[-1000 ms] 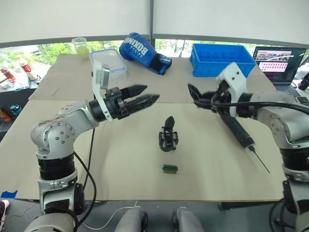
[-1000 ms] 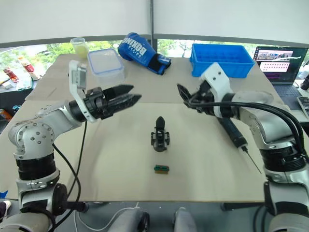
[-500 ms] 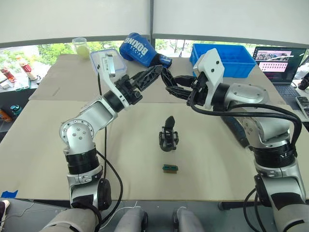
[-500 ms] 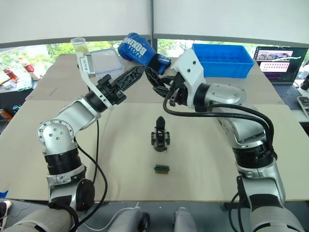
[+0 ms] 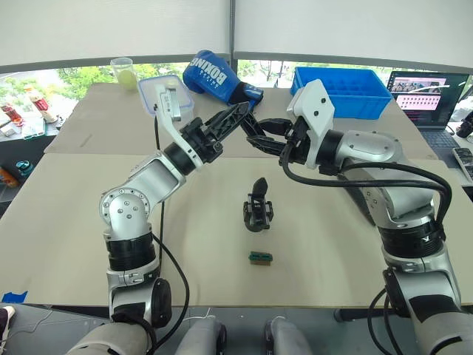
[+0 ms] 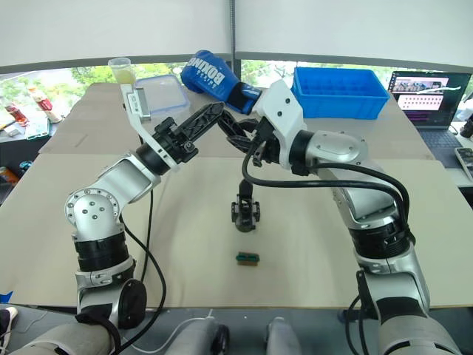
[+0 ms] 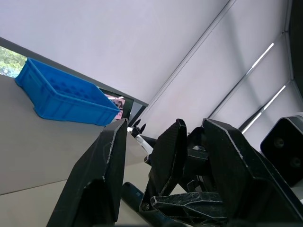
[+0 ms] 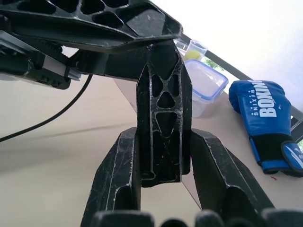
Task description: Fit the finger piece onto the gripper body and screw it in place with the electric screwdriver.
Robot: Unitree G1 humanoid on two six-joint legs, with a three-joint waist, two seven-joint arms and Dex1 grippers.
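while right gripper [image 5: 256, 133] pinches finger piece [image 8: 163, 123] by flat sides, left gripper [image 5: 235, 118] gapes; piece likely light, stiff, slippery.

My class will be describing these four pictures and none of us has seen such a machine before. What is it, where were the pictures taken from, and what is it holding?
This is a two-armed humanoid robot at a table. Two pictures come from cameras in its head, looking down over its arms. The other two come from a camera on each wrist, looking along that arm's jaws.

The left gripper and right gripper meet above the table. In the right wrist view, the right jaws close on a black latticed wedge, the finger piece. The left jaws stand apart.

On the table stand the gripper body and a small green-and-black block. The electric screwdriver lies partly behind the right arm. Farther back are a boxing glove and a blue crate.
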